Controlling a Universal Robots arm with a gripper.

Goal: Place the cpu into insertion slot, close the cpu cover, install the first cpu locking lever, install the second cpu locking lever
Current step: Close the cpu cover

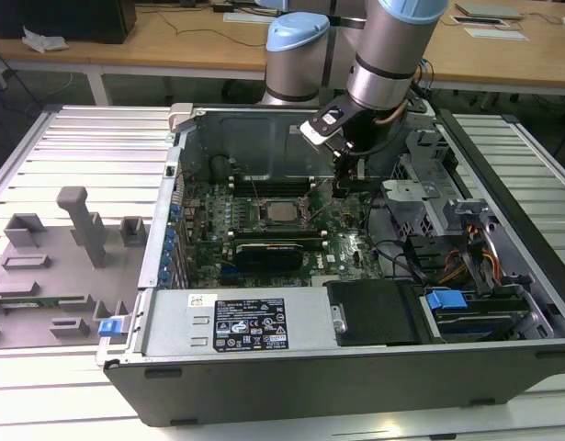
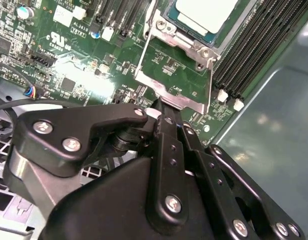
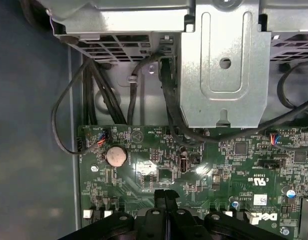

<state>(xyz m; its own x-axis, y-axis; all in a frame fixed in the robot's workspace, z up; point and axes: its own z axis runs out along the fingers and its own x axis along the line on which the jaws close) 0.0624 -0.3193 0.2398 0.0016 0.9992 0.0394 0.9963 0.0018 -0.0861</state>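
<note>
- Beside the insertion slot (image 1: 280,213), exterior view: gripper (image 1: 344,186) hangs low.
- Second wrist view: cpu (image 2: 204,12) seated in its slot; fingers (image 2: 164,130) together at the open cpu cover (image 2: 186,101) edge, liable to slip off.
- First wrist view: fingers (image 3: 164,200) near motherboard (image 3: 194,165), could scrape it.

Shiny bare-metal cpu cover (image 2: 191,103)

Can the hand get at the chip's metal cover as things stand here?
Likely yes. In the second wrist view the hand sits right at the outer edge of the open cover, the chip lies in its socket beyond, and nothing stands between hand and cover.
</note>
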